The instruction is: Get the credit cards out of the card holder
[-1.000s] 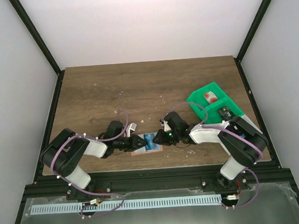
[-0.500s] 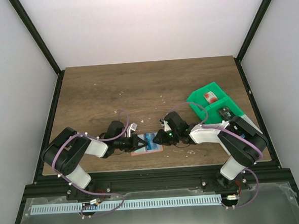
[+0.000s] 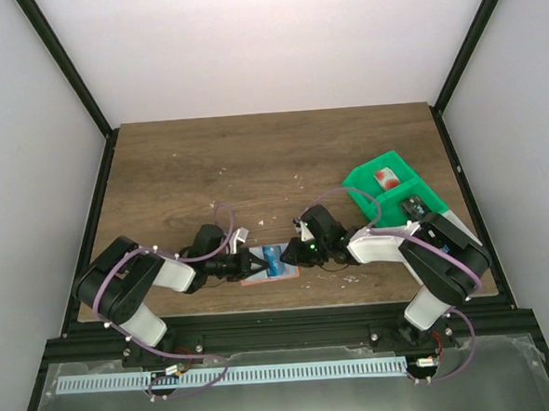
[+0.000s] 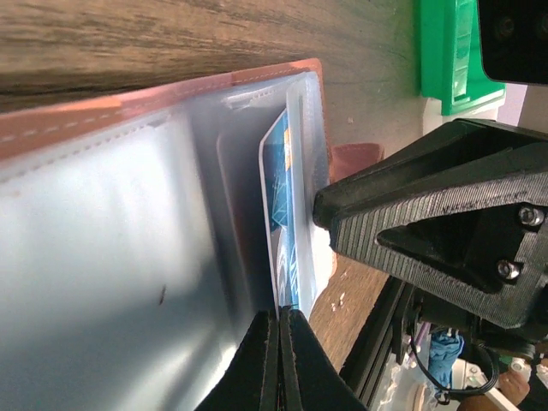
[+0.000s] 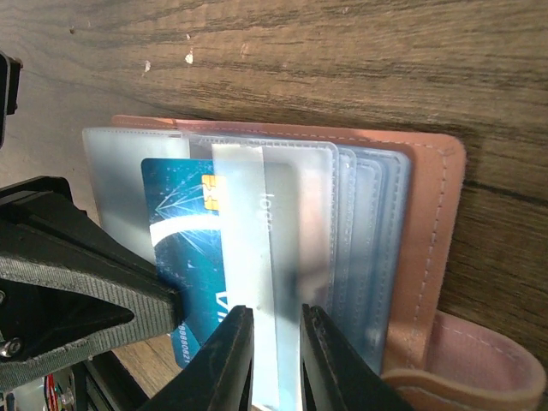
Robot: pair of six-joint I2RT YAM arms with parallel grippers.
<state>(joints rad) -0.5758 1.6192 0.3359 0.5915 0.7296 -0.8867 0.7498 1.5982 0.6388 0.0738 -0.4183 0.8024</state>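
Note:
The card holder [image 3: 271,267] lies open on the table, tan-pink outside [image 5: 428,231] with clear sleeves inside. A blue credit card [image 5: 184,231] sticks partly out of a sleeve; it also shows edge-on in the left wrist view [image 4: 278,193]. My left gripper [image 3: 253,262] is shut on that card's edge [image 4: 279,318]. My right gripper [image 3: 292,254] has its jaws slightly apart, with its tips [image 5: 276,342] down on the clear sleeves. A red and white card [image 3: 385,176] and a dark card [image 3: 412,205] lie in the green tray [image 3: 362,183].
The green tray stands at the right of the table, next to the right arm. Small pale crumbs dot the wood around the holder. The table's front edge and black rail lie just in front of the holder.
My left gripper has edged slightly to the left. The right arm and the holder have not visibly moved.

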